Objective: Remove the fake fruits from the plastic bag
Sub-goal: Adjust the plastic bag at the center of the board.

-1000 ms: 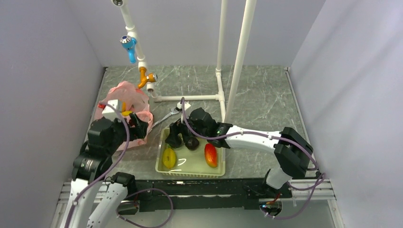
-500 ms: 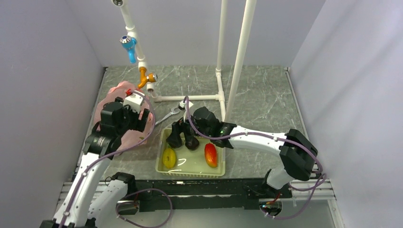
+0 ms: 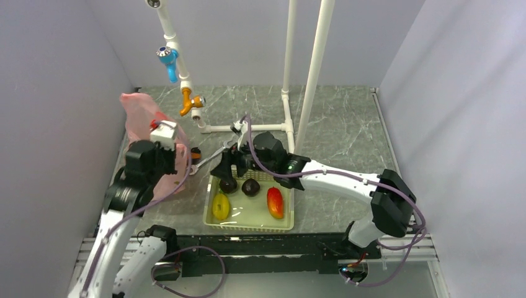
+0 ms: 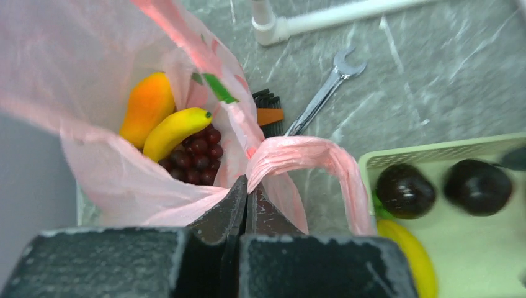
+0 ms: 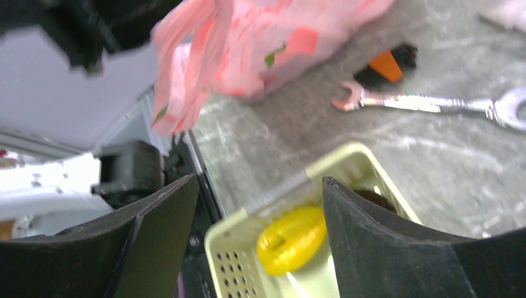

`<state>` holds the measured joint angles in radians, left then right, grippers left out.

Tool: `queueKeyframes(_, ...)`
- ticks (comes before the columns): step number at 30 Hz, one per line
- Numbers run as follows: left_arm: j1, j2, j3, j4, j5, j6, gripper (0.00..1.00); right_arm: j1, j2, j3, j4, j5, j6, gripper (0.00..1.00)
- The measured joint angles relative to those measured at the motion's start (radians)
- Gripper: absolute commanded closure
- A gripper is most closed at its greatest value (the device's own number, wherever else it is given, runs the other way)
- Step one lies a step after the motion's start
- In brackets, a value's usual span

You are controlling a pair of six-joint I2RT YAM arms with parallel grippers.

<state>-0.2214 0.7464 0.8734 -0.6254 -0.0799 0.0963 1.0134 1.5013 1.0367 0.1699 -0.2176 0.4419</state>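
left end effector (image 4: 247, 189) clamped tight | right end effector (image 5: 259, 181) spread open

No word, number, brand or sign can be read in any of the three views. The only printing in sight is on the plastic bag (image 4: 93, 74): small green and orange-red patches on its pink film, near the bag's mouth. They are too crumpled and blurred to make out as letters.
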Motion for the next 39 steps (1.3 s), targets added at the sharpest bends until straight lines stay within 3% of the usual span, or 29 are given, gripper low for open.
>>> queueKeyframes(4, 0.000, -0.228, -0.007, -0.095, -0.027, -0.171, 0.89, 0.005, 0.071, 0.117, 0.053, -0.019, 0.040, 0.30)
queueKeyframes(7, 0.000, -0.373, -0.008, -0.157, -0.049, -0.282, 0.83, 0.018, 0.164, 0.244, 0.086, -0.037, 0.058, 0.19)
queueKeyframes(9, 0.000, -0.440, -0.015, -0.168, -0.048, -0.332, 0.87, 0.034, 0.225, 0.328, 0.089, -0.045, 0.060, 0.11)
queueKeyframes(11, 0.000, -0.468, -0.016, -0.175, -0.050, -0.377, 0.89, 0.051, 0.267, 0.381, 0.089, -0.051, 0.061, 0.10)
queueKeyframes(13, 0.000, -0.467, -0.014, -0.192, -0.050, -0.413, 0.99, 0.067, 0.303, 0.430, 0.079, -0.054, 0.060, 0.09)
queueKeyframes(15, 0.000, -0.451, -0.008, -0.235, -0.053, -0.446, 1.00, 0.084, 0.330, 0.468, 0.057, -0.045, 0.057, 0.10)
queueKeyframes(18, 0.000, -0.424, 0.013, -0.305, -0.072, -0.486, 1.00, 0.114, 0.344, 0.500, -0.001, 0.044, 0.034, 0.11)
queueKeyframes(19, 0.000, -0.422, 0.021, -0.325, -0.083, -0.501, 1.00, 0.134, 0.346, 0.517, -0.043, 0.138, 0.020, 0.11)
queueKeyframes(20, 0.000, -0.428, 0.029, -0.347, -0.098, -0.516, 1.00, 0.156, 0.347, 0.528, -0.077, 0.222, 0.005, 0.13)
queueKeyframes(22, 0.000, -0.460, 0.039, -0.373, -0.124, -0.550, 1.00, 0.205, 0.345, 0.537, -0.112, 0.367, -0.028, 0.26)
queueKeyframes(25, 0.000, -0.546, 0.045, -0.400, -0.164, -0.604, 1.00, 0.274, 0.329, 0.537, -0.162, 0.456, -0.069, 0.43)
queueKeyframes(31, 0.000, -0.732, 0.046, -0.439, -0.203, -0.686, 1.00, 0.320, 0.234, 0.540, -0.207, 0.415, -0.148, 0.51)
queueKeyframes(35, 0.000, -0.740, 0.039, -0.463, -0.217, -0.712, 1.00, 0.329, 0.241, 0.595, -0.198, 0.350, -0.185, 0.51)
queueKeyframes(39, 0.000, -0.740, 0.038, -0.498, -0.229, -0.738, 1.00, 0.336, 0.325, 0.653, -0.170, 0.266, -0.232, 0.60)
